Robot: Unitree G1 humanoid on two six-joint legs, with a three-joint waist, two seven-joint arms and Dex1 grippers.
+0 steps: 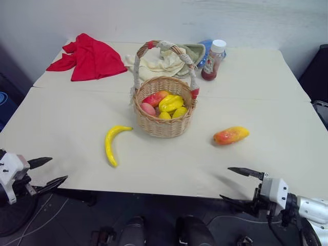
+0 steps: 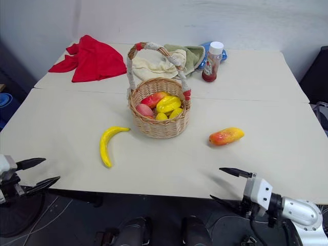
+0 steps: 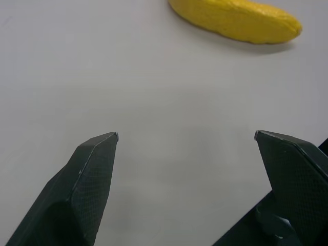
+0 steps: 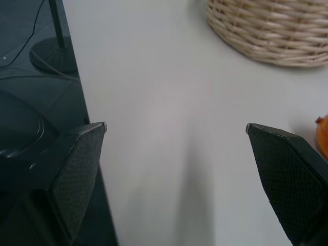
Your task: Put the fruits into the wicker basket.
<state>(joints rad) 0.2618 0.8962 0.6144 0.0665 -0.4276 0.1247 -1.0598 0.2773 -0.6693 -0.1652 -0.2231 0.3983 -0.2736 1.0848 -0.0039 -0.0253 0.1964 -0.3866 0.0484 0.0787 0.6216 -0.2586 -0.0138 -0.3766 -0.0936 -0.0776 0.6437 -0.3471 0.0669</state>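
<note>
The wicker basket (image 1: 164, 128) stands mid-table with its arched handle up, and several yellow and red fruits lie inside it. A yellow banana (image 1: 114, 143) rests on the table to its front left, and an orange-yellow mango (image 1: 231, 135) lies to its right. My left gripper (image 1: 58, 169) hovers open at the table's near left edge, short of the banana (image 3: 238, 20). Open too, my right gripper (image 1: 225, 182) sits at the near right edge, short of the mango (image 4: 323, 136) and the basket (image 4: 271, 31). Neither gripper holds anything.
At the back of the table (image 1: 277, 148) lie a red cloth (image 1: 91, 56), a pile of pale and green cloths (image 1: 164, 62) and a white-capped sauce bottle (image 1: 213, 60). Dark floor with a stand base shows below the near table edge (image 4: 46, 51).
</note>
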